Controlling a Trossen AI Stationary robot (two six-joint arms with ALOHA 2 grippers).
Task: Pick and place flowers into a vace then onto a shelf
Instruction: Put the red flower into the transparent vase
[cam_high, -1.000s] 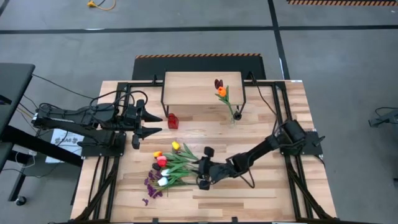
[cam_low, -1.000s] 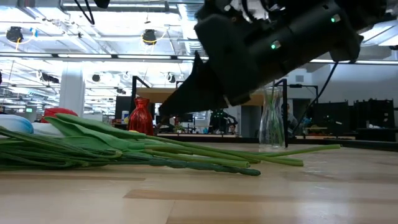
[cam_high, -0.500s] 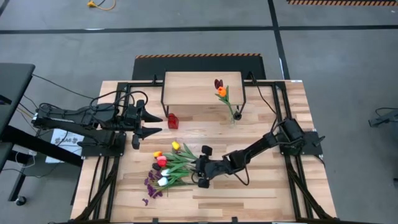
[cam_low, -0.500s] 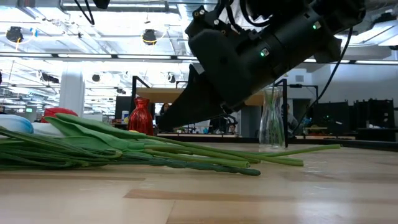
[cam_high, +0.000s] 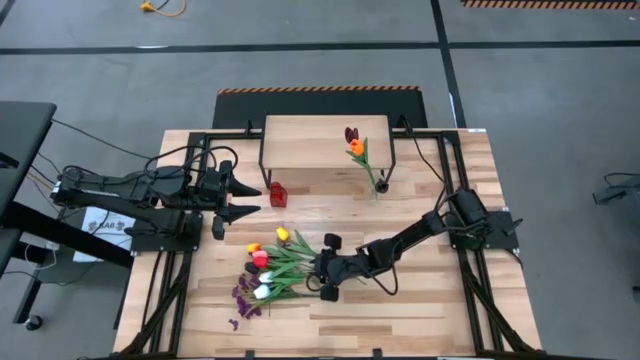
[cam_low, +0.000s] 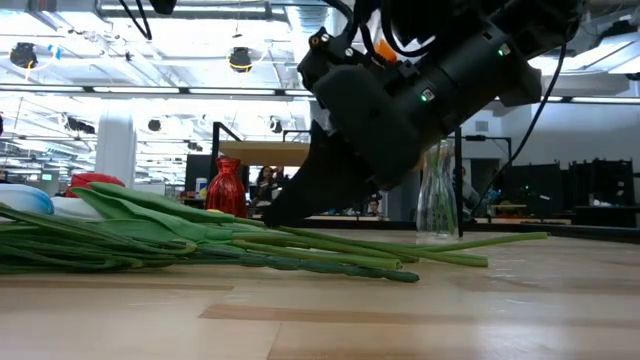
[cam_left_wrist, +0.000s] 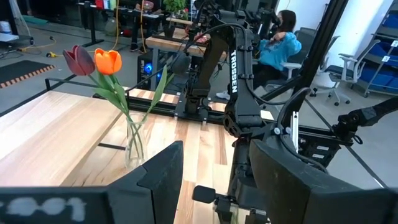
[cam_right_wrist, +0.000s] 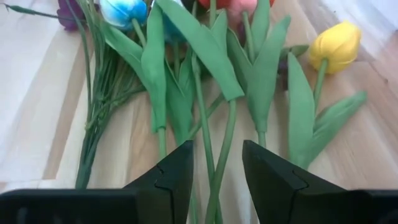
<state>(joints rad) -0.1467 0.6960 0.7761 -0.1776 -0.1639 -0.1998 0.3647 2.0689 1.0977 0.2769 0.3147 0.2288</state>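
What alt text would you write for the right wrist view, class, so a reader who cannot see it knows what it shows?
The right gripper, fingers apart, hangs over the green stems of the flowers lying on the wooden tabletop, with two stems running between its fingers. A yellow tulip lies off to one side of the bunch.

Flowers (cam_high: 270, 272) are laid flat near the tabletop (cam_high: 430, 310) front edge, left of centre. Shelf (cam_high: 325, 135) is set at the back edge. Glass vase (cam_high: 379, 187) with two tulips (cam_high: 354, 142) is placed just before the shelf; small vase (cam_high: 277, 193) likewise, further left.
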